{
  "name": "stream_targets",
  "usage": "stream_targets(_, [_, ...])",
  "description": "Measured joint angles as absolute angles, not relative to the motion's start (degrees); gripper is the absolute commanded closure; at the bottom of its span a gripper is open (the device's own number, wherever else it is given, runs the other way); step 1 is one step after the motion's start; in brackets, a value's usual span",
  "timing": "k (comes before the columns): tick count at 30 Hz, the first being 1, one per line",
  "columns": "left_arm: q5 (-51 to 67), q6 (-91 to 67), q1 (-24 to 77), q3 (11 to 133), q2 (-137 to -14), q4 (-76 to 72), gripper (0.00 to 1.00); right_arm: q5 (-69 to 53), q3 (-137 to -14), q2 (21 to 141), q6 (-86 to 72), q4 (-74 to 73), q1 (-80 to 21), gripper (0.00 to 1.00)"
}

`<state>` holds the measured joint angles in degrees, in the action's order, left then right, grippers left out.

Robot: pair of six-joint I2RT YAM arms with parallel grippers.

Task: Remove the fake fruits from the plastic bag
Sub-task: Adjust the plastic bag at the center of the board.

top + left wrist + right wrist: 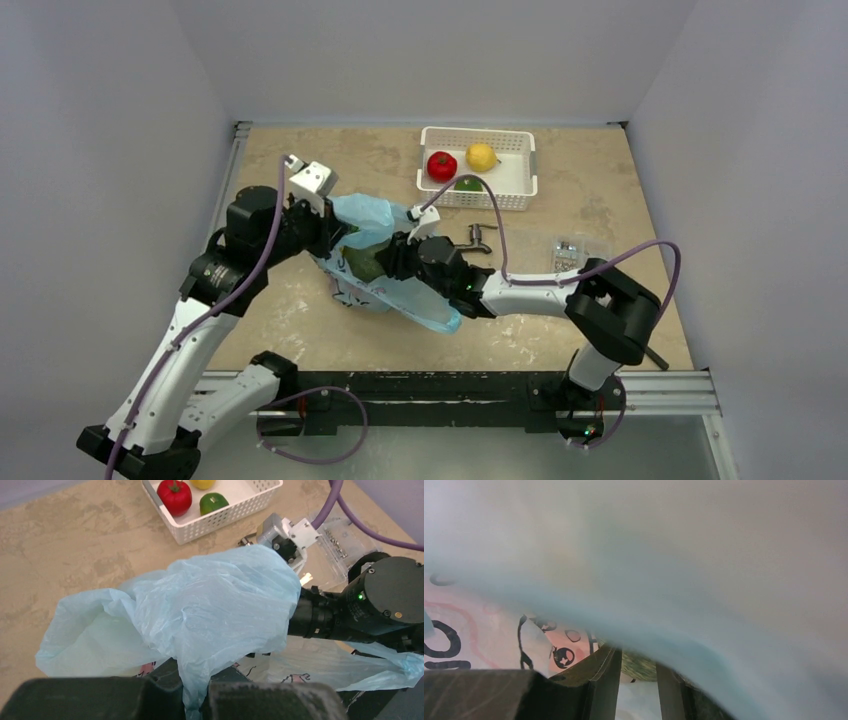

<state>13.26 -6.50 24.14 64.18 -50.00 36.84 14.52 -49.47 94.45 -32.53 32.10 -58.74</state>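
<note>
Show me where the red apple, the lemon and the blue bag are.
red apple (442,166), top view, middle of its red body.
lemon (482,157), top view, middle of its yellow skin.
blue bag (215,605), left wrist view, the bulging crinkled top.

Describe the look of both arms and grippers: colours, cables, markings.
The left arm and right arm have white links, black joints and a looping purple cable. Each wrist carries a white camera block. The left gripper and right gripper have black fingers. A green light glows on one right-arm joint.
</note>
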Motion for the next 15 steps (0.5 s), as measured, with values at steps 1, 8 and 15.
stream_targets(1, [13.06, -6.55, 24.14, 63.07, -49.89, 37.32, 1.0, 14.63, -48.53, 94.39, -32.53, 32.21, -58.74, 0.66])
stream_targets(8, [8.75, -6.5, 24.14, 50.26, -49.19, 40.64, 1.0, 15.18, -42.02, 92.92, -31.86, 31.27, -59.66, 0.51])
stream_targets(15, [1.91, -6.46, 24.14, 47.33, -45.5, 40.84, 1.0, 17.1, -44.88, 88.29, -27.79, 30.46, -65.14, 0.54])
